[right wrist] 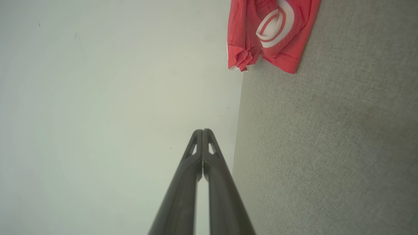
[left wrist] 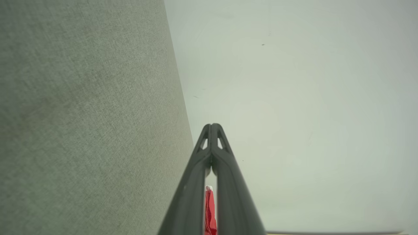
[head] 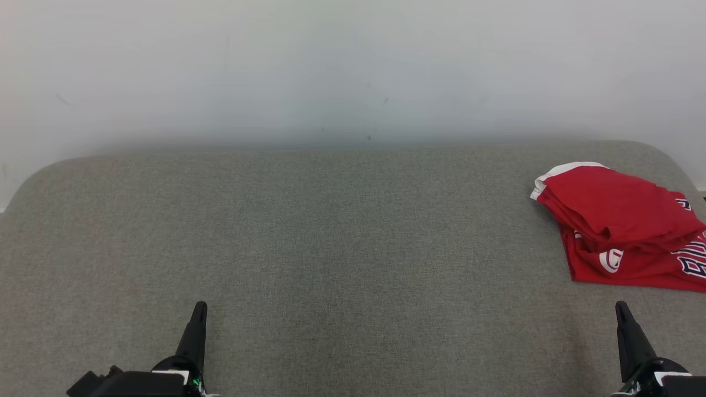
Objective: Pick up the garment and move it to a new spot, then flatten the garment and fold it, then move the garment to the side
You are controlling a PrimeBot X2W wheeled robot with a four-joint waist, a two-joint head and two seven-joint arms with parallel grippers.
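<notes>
Fingers of your left gripper [left wrist: 212,125]: pressed tight together, tip to tip, with nothing held between them.
Fingers of your right gripper [right wrist: 203,130]: pressed tight together too, and holding nothing.
Where your grippers sit: low in the head view, one at the lower left and one at the lower right. Both point up the picture, and both are well apart from the garment.
Garment [head: 618,218]: a red top with white trim, folded into a loose stack. It lies on the far right part of the grey cloth surface [head: 331,231]. Its right side runs off the edge of the head view.
Logo [right wrist: 274,24]: a white round mark that looks like a letter C. It is on the bottom layer, near the front left corner of the stack.
Writing [head: 692,259]: big dark blue letters with white edges on the right side of the garment. They are cut off and partly folded under, so you cannot read them.
Head view: here you see the stack, the dark letters and both grippers at once.
Right wrist view: here you see the logo up close, at the top of the picture, beyond the fingertips.
Left wrist view: here a thin strip of red with a white tip peeks through the slot lower down between the fingers. It lies beyond them, not in their grip.
Wall [head: 331,66]: plain and pale, behind the grey surface.
</notes>
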